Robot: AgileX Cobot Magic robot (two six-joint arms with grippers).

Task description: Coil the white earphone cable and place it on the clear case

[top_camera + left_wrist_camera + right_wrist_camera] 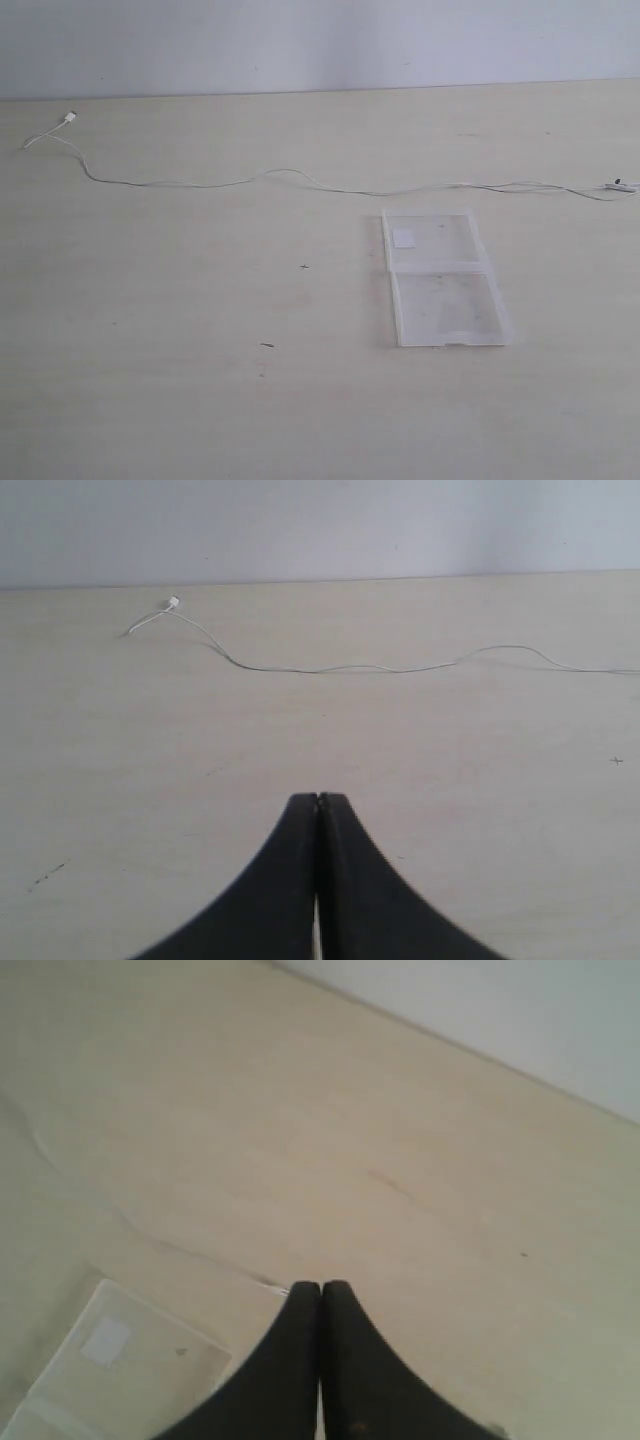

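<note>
**End effectors both closed and empty; cable lies uncoiled beyond them**

The left end effector (318, 800) has its two black fingers pressed together, with nothing between them. The right end effector (321, 1285) is closed in the same way and holds nothing. Neither appears in the exterior view.

The white earphone cable (300, 178) lies stretched in a loose, wavy line from left to right along the far part of the pale surface (180, 300). Its plug (70, 117) is at the far left, close to where the surface meets the wall (320, 40). The earbuds (620, 184) are at the right edge of the exterior view. No part of the cable is coiled.

The clear case (440, 280) lies open and flat, right of centre, on the near side of the cable and apart from it. Its two halves sit one beyond the other. The far half carries a small white sticker (404, 237) in its far-left corner.

In the left wrist view the cable runs across the surface well ahead of the closed tips, with bare surface between them. In the right wrist view the cable shows as a faint line that comes close to the closed tips. Whether it touches them cannot be told. The stickered half of the case lies just beside that end effector.

Two small dark marks (304, 267) sit on the surface left of the case.
</note>
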